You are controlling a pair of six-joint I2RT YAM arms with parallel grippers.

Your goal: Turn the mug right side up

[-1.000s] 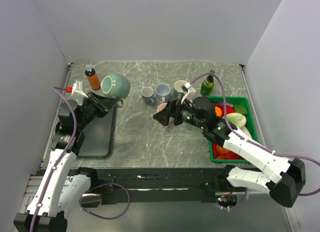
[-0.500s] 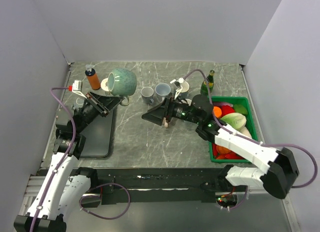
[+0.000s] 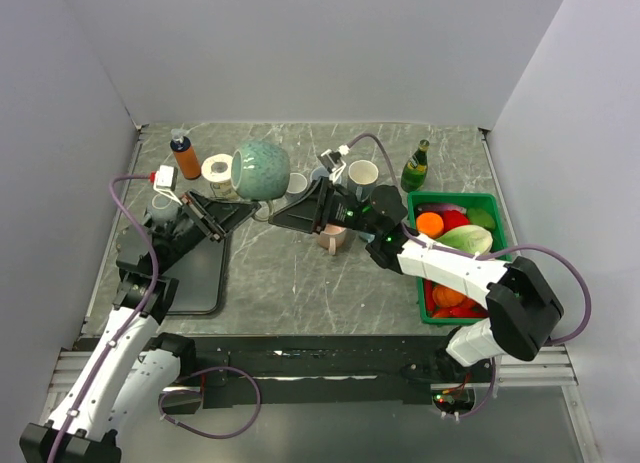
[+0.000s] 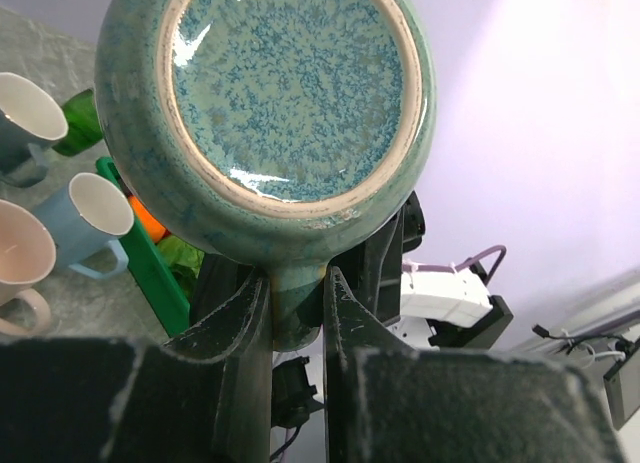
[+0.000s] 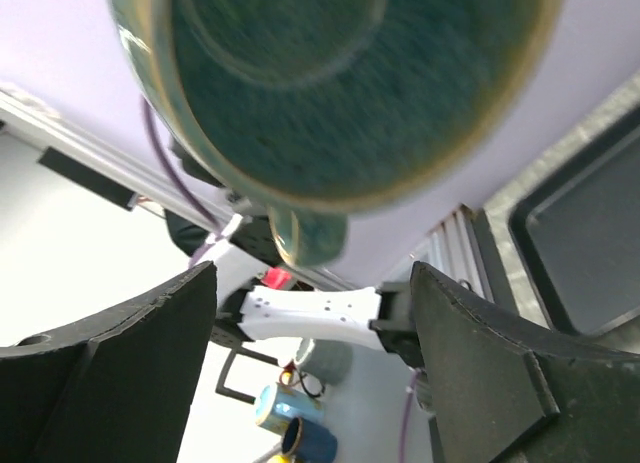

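Note:
The green glazed mug (image 3: 260,169) is held in the air over the table's middle left, lying on its side. My left gripper (image 3: 247,207) is shut on its handle (image 4: 297,301). In the left wrist view the mug's speckled base (image 4: 285,83) faces the camera. My right gripper (image 3: 281,219) is open and empty, just right of the mug and pointing at it. In the right wrist view the mug's dark opening (image 5: 330,73) fills the top, its handle (image 5: 305,238) hangs below, and the wide-apart fingers (image 5: 120,353) stay clear of it.
A black tray (image 3: 195,273) lies at the near left. An orange bottle (image 3: 185,155) and a tape roll (image 3: 217,170) stand at the back left. A white mug (image 3: 362,173) and a pink mug (image 3: 332,239) stand mid-table, and a green bottle (image 3: 415,166) stands at the back right. A green bin (image 3: 455,195) of produce is at the right.
My left gripper has lifted the mug up and to the right and turned it. My right gripper has reached left toward the mug, still open.

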